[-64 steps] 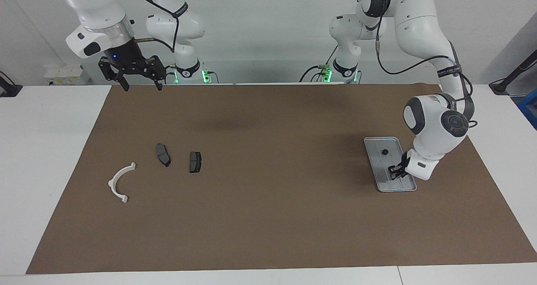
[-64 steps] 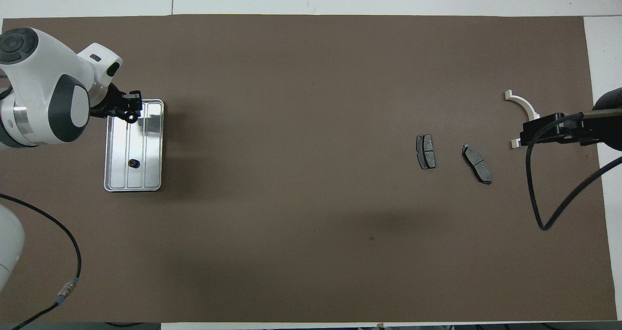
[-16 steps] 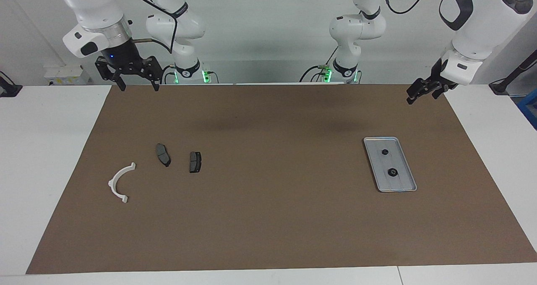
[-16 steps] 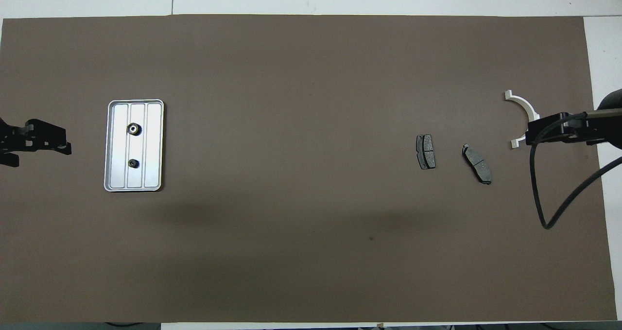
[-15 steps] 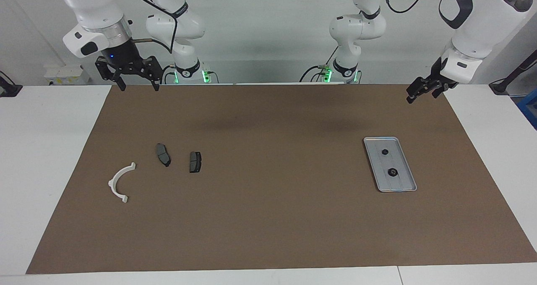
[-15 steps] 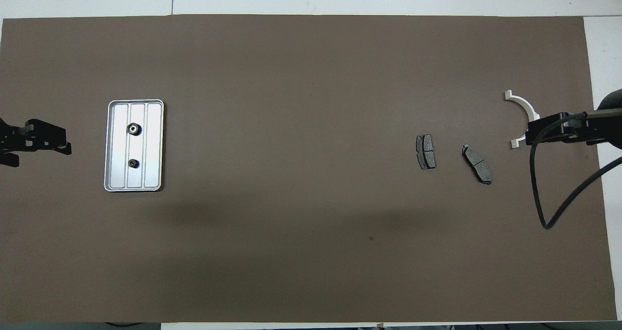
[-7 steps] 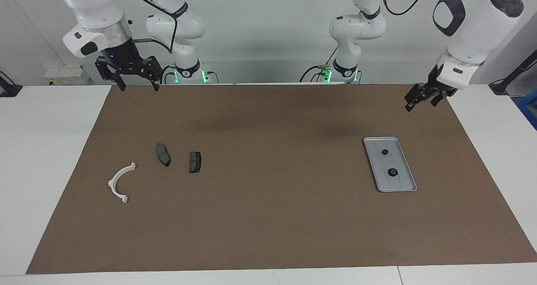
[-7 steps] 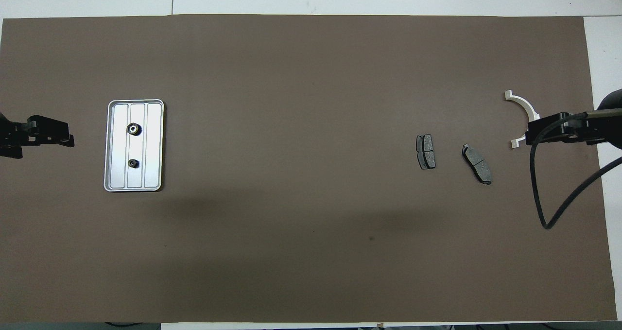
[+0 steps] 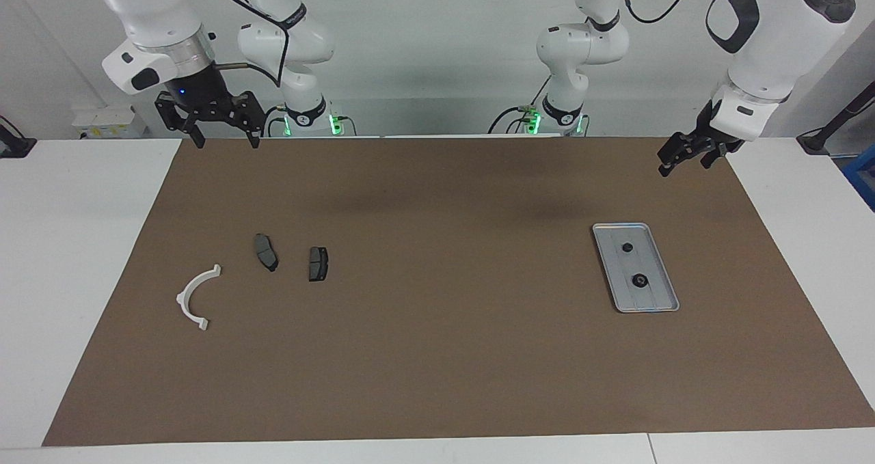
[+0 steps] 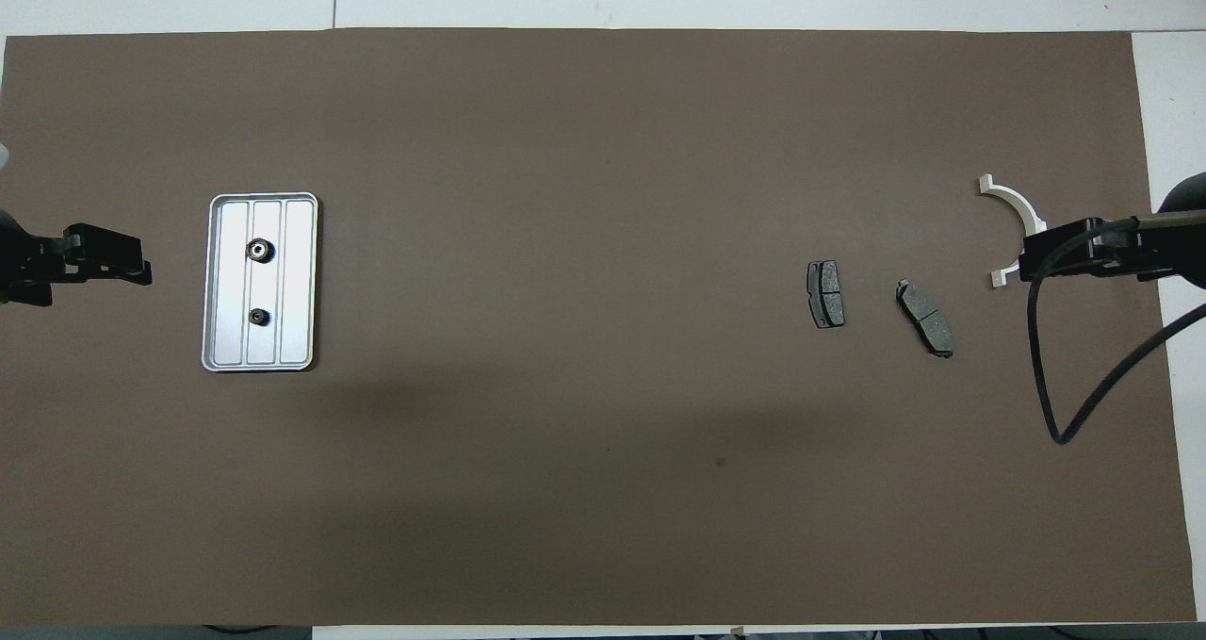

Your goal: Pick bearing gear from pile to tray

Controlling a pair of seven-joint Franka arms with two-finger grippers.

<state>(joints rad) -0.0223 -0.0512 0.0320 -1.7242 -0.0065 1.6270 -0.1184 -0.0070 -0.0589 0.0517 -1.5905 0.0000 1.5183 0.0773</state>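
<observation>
bearing gears (image 9: 640, 280), two small dark round pieces, both lying inside the tray (image 9: 665, 273) toward the left arm's end of the worktop (image 9: 437, 382), one nearer the robots than the other, apart from each other and clear of the rim. pile: what remains toward the right arm's end is a white curved arc (image 9: 195, 298) and two dark brake pads (image 9: 266, 251), lying apart from one another; no round piece shows among them. left hand (image 9: 688, 153): raised over the middle of the mat's short edge at the left arm's end, fingers spread wide, carrying nothing. right hand (image 9: 223, 128): waiting high over the middle of the mat's other short edge, fingers wide, empty. judgement: transfer looks complete or close to it; the step in hand appears to be the left arm clearing away from the tray. handling note: keep the hand high and away from the tray rim so the light tray and the gears, which may roll, are not nudged; check the pile for any remaining gear before another reach.
</observation>
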